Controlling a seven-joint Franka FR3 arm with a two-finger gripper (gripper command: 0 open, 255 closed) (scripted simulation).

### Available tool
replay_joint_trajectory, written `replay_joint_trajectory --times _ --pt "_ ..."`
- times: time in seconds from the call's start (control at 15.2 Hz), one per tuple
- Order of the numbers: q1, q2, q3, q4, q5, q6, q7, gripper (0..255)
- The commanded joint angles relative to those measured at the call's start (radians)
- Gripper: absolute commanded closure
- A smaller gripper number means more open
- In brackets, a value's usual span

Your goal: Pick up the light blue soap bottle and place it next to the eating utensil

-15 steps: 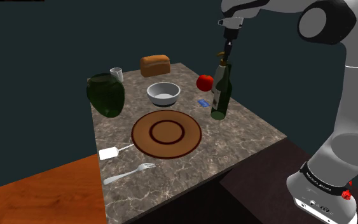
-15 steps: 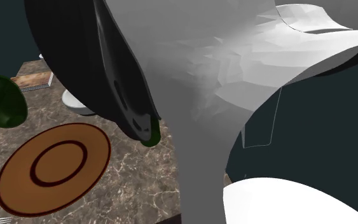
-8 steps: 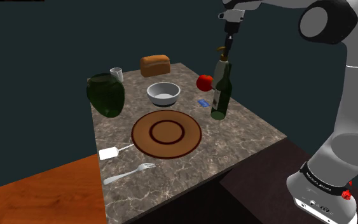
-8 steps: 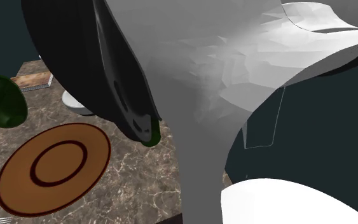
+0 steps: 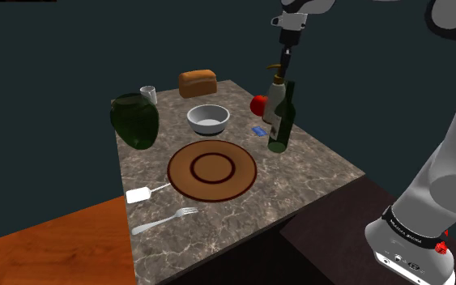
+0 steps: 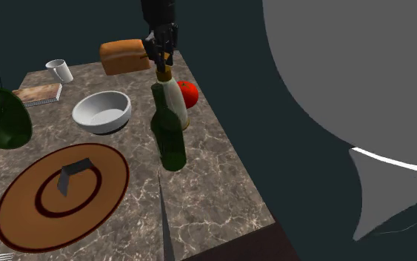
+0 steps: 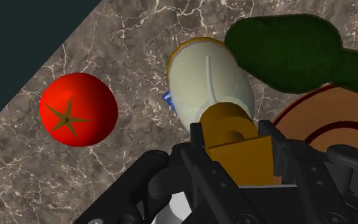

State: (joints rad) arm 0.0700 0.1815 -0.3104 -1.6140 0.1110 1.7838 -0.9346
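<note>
The black gripper (image 7: 234, 149) is pinching the orange pump top of the creamy white soap bottle (image 7: 208, 76), with one finger pressed on each side. The soap bottle stands up straight over the stone table (image 5: 311, 164), between the red tomato (image 5: 259, 104) and the tall green bottle (image 5: 281, 123), well apart from the fork (image 5: 168, 219). The green bottle hides its bottom, so maybe it is lifted a little, but I cannot tell.
</note>
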Motion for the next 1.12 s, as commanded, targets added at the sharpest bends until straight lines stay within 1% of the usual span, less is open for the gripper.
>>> replay_joint_trajectory --times 0.0,0.26,0.53,1.06 --pt "0.036 -0.057 0.018 -0.076 -0.02 0.026 0.053 255" --pt "0.089 -0.143 0.057 -0.181 -0.046 0.055 0.149 255" --pt "0.137 -0.213 0.103 -0.264 -0.064 0.075 0.246 255" --pt "0.224 -0.304 0.207 -0.371 -0.073 0.1 0.44 255"
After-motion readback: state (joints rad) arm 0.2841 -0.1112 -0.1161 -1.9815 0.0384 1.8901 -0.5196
